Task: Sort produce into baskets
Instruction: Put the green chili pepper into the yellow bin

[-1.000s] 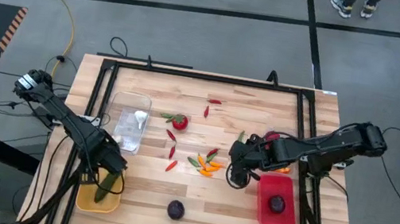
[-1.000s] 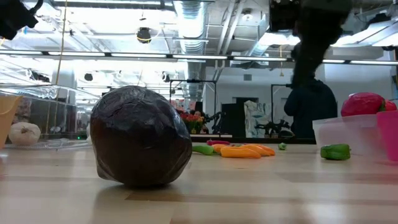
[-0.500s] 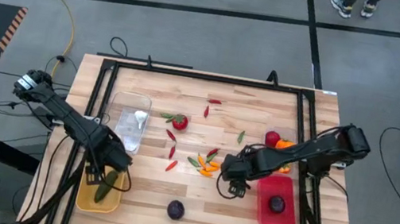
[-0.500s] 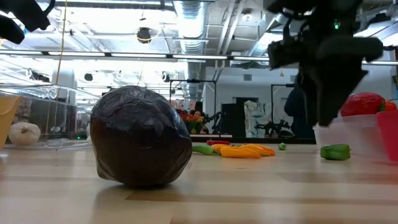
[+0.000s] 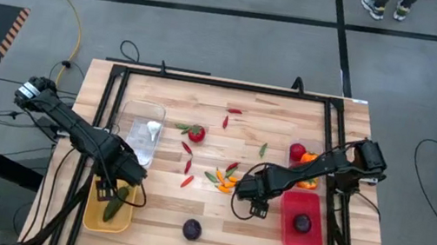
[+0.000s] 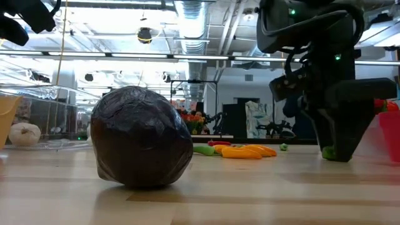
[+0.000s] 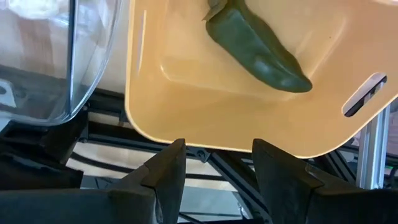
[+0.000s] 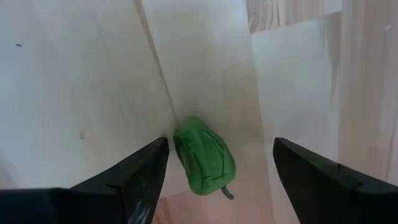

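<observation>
Since the earlier frames the right arm has stayed beside the red basket and dropped low; the left arm has barely shifted.

Lower left of the high view: left gripper (image 5: 112, 193) hangs over the yellow basket (image 5: 93, 217), fingers apart and empty. A dark green pepper (image 7: 258, 51) lies inside that basket, so this side's drop looks finished. Just above, the clear basket (image 5: 142, 117) holds one white garlic (image 5: 151, 129).

Centre: a tomato (image 5: 196, 133), thin red chillies and a cluster of orange and green chillies (image 5: 227, 181) lie loose on the desk (image 5: 290, 116). A dark purple round (image 5: 192, 229) sits alone near the bottom edge.

Right of centre: right gripper (image 5: 248, 205) is down at the desk surface, fingers apart, with a small green pepper (image 8: 204, 160) lying between them, not yet clamped. Step in hand, by my reading: picking up this green piece. Next move calls for closing squarely on it, lifting, then carrying it across to the yellow basket.

Lower right: red basket (image 5: 289, 232) already holds one purple round (image 5: 303, 223); a tomato and an orange pepper wait just above it.
</observation>
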